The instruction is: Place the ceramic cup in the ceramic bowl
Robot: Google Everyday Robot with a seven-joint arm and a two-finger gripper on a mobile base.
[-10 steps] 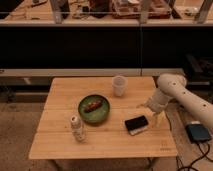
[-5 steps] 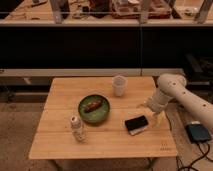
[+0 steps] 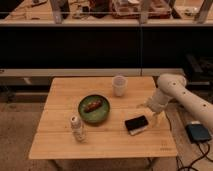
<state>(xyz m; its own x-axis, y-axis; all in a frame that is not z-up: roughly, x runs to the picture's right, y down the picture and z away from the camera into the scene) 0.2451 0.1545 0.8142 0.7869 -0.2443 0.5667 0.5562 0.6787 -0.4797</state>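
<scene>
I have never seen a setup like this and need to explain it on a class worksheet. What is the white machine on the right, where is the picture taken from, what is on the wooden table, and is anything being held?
The white machine is a robot arm. Its end is a two-finger gripper, which hangs over the right side of the table, beside a black rectangular block with a pale edge. There is only one view, taken from in front of and above the light wooden table.

On the table are:
- a small plain whitish ceramic cup near the back
- a round shallow dark-green ceramic bowl in the middle, with a small reddish-brown item inside
- a small white bottle at the front left

The gripper holds none of them. The cup stands apart from it and is not yet in the bowl.
</scene>
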